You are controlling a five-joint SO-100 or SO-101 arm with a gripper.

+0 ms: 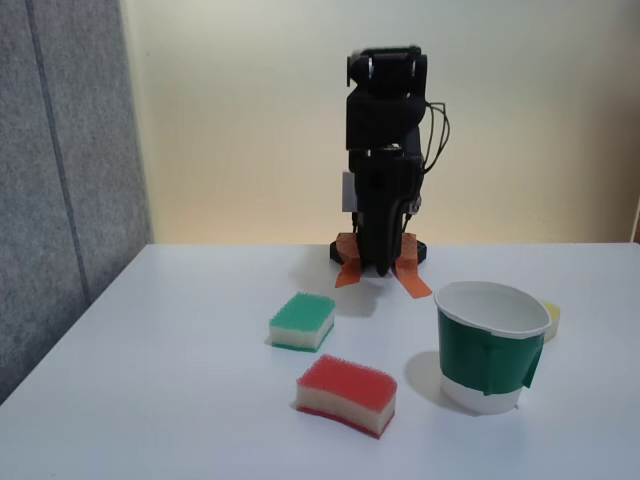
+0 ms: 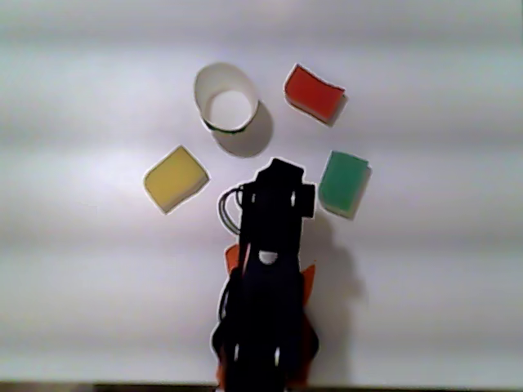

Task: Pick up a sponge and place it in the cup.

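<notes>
The sponge (image 1: 347, 392) with the fuzzy red top and cream body lies flat near the front of the white table, left of the cup in the fixed view. In the other view the sponge (image 2: 313, 91) lies to the right of the cup (image 2: 208, 82). The cup (image 1: 490, 350) stands upright, white with a dark green band, and nothing shows inside it. My black arm (image 1: 385, 200) is folded up over its base at the back, well away from both. The gripper is tucked into the arm's dark shape and its jaws cannot be made out.
A smaller green-topped sponge (image 1: 302, 320) lies between the arm and the red one. A yellow thing (image 1: 551, 318) peeks out behind the cup; the yellow thing (image 2: 174, 177) shows whole in the other view. Orange tape (image 1: 410, 280) holds the arm's base. A grey panel (image 1: 60, 180) borders the left side.
</notes>
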